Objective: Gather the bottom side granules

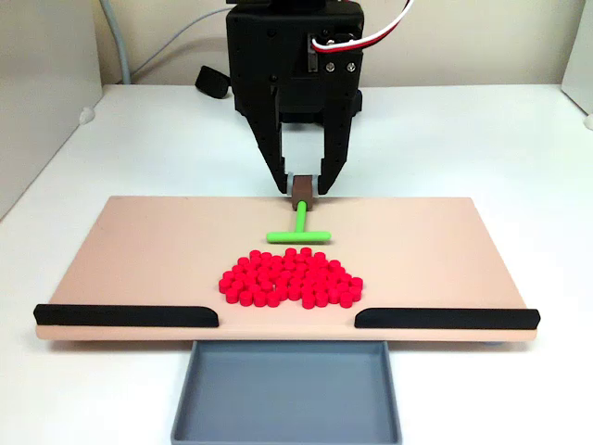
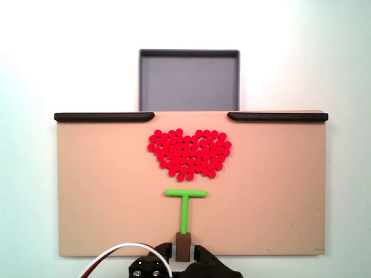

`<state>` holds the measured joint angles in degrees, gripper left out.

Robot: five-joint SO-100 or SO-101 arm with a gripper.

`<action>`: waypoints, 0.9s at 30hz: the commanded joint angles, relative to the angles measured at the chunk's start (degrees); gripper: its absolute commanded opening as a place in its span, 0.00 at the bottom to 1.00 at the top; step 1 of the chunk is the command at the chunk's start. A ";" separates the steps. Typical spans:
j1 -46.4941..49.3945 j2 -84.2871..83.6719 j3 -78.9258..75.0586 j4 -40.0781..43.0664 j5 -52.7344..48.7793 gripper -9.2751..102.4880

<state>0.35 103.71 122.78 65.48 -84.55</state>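
Pusher vs. pellets: the gripper (image 1: 302,188) is closed narrow on the brown block handle (image 1: 302,192) of the green T-shaped pusher (image 1: 299,232). The pusher's stem runs straight from the handle toward the pellets; its crossbar lies square to the stem, parallel to the board's long edges. The red granules (image 1: 290,277) sit as one cluster directly beyond the crossbar, near it but apart: a strip of bare board shows between bar and the nearest pellets in both fixed views. The cluster is wider than the crossbar on both sides.

Left to right in the view facing the arm:
- Left black rail (image 1: 125,315) along the board's (image 1: 139,241) near edge; no pellets against it.
- Centre: a gap between the rails, in line with pusher and cluster. Below the gap sits the grey tray (image 1: 287,422), with nothing in it.
- Right black rail (image 1: 447,319); no pellets against it.

In the other fixed view the same line reads bottom to top: gripper (image 2: 183,250), pusher (image 2: 185,202), granules (image 2: 189,153), gap, tray (image 2: 188,81).

Judgement: a straight push along the stem's axis would meet the cluster's mid-section; the pellets at the flanks, outside the bar's span, would likely be missed or spill sideways, so they need gathering inward.
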 commanded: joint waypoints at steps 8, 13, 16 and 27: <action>0.62 -0.70 -0.26 -0.18 -1.23 0.08; 0.79 -1.05 -0.26 -0.18 -1.58 0.08; 0.97 -1.23 -0.26 -0.18 -1.76 0.08; 1.41 -2.11 -0.79 -0.18 -2.37 0.08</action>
<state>1.23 101.87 122.61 64.95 -86.75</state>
